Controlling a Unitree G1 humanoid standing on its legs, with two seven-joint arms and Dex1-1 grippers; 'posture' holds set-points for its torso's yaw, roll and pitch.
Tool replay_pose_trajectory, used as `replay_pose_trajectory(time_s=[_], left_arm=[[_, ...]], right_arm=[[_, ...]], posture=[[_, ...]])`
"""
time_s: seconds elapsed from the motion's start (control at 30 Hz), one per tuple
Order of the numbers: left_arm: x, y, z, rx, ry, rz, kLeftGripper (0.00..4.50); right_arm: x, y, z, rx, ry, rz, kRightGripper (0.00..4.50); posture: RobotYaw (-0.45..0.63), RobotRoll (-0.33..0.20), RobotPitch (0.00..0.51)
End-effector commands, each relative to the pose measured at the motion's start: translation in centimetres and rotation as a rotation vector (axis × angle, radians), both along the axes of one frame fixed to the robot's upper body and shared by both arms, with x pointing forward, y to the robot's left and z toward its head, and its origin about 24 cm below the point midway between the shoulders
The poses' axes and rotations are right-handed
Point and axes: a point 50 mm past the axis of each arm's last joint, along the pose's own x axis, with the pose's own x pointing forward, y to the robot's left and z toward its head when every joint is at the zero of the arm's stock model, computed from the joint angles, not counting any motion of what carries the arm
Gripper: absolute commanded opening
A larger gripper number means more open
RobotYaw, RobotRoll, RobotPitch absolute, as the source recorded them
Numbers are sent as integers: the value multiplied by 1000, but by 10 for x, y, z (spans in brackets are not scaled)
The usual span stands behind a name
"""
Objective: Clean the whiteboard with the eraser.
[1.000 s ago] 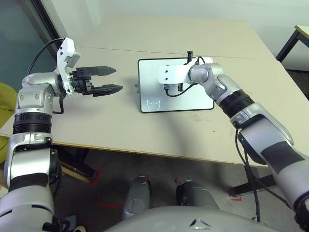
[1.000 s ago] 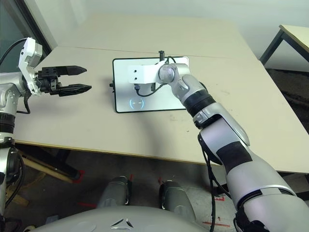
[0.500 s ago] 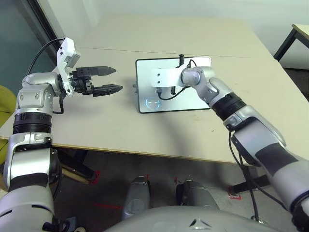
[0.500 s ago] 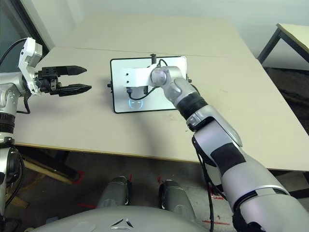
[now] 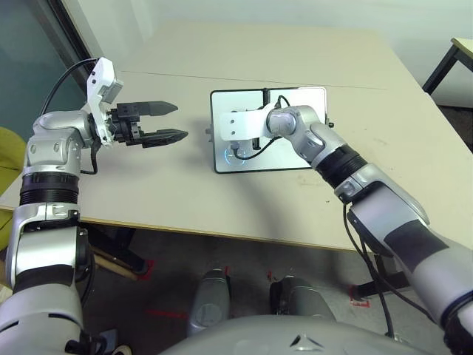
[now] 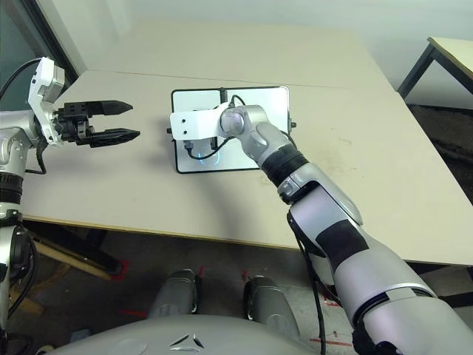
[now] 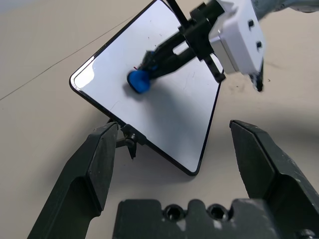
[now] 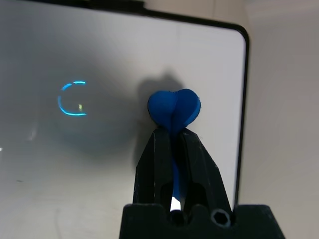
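The blue eraser (image 8: pixel 174 108) was squeezed between the fingers of the right gripper (image 8: pixel 171 137), pinched in the middle so it kinda bulged past the tips, presumably so the soft part could meet the surface first. It sat over the whiteboard (image 7: pixel 174 117), nearer the edge on the robot's left, though whether it was actually pressing down was hard to tell. The board stood propped at an angle on the table (image 5: pixel 170 196), probably so it could take some rubbing, with faint specks and thin marks here and there, so likely more wiping was needed. The left gripper (image 5: pixel 177 123) hung wide and empty beside the board, maybe just parked clear of the wiping arm.
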Motion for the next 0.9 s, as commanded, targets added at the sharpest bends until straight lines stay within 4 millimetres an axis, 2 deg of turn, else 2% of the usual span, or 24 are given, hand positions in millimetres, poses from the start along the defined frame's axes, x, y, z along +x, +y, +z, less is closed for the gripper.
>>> replay_pose_trajectory(time_s=[0.03,0.53,0.67,0.9], left_arm=[[0,-3,2,9,-10,-10,4500],[1,-3,3,12,-12,-13,4500],[2,-3,3,12,-12,-14,4500],[2,-4,4,11,-15,-12,4500]], right_arm=[[8,-10,7,6,-27,-49,16],[21,-47,10,-2,-28,-158,16],[18,-41,9,3,-19,-138,16],[6,-16,-2,-3,16,-47,16]], posture=[[256,0,0],[254,0,0],[247,0,0],[247,0,0]])
